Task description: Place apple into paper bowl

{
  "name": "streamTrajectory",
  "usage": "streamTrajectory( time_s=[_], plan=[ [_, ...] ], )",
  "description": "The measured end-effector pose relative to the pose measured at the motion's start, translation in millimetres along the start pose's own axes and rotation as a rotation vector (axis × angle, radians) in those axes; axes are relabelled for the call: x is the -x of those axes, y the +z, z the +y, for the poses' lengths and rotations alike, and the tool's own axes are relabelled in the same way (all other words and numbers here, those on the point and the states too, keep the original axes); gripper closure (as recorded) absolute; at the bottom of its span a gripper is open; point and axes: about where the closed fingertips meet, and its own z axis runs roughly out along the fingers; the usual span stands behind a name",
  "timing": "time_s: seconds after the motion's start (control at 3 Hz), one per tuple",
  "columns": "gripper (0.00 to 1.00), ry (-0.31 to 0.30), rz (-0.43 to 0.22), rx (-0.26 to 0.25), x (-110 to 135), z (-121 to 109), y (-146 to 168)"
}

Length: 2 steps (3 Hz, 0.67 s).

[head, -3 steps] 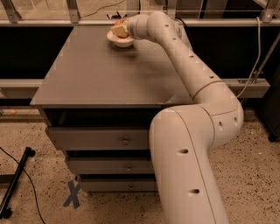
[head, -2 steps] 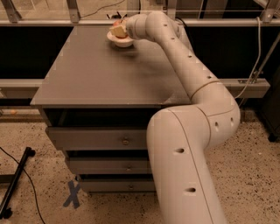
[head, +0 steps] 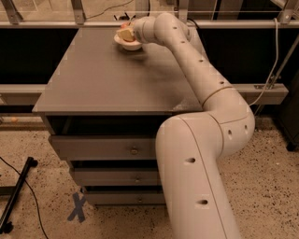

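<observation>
The paper bowl (head: 129,45) is a small cream-white bowl near the far edge of the grey table (head: 107,79). The apple (head: 124,33), yellowish with a bit of red at the top, is in or just above the bowl, against the gripper. I cannot tell whether it rests in the bowl. My gripper (head: 132,31) is at the end of the long white arm (head: 201,79), right over the bowl's right side and touching or very close to the apple. The gripper hides the far right part of the bowl.
The table is a cabinet with drawers (head: 107,150) below its front edge. A metal railing (head: 79,9) runs behind the far edge. A black stand leg (head: 18,196) and a cable lie on the speckled floor at the left. A blue X mark (head: 77,207) is on the floor.
The gripper stays at the bowl with the apple. The arm's thick lower link has shifted slightly to the left.
</observation>
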Motion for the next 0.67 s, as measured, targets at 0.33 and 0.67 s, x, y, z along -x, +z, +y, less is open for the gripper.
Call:
streamTrajectory(
  time_s=[0.33, 0.67],
  plan=[
    [0.0, 0.0, 0.001, 0.002, -0.8, 1.4, 1.3],
    [0.0, 0.0, 0.001, 0.002, -0.8, 1.4, 1.3]
  ],
)
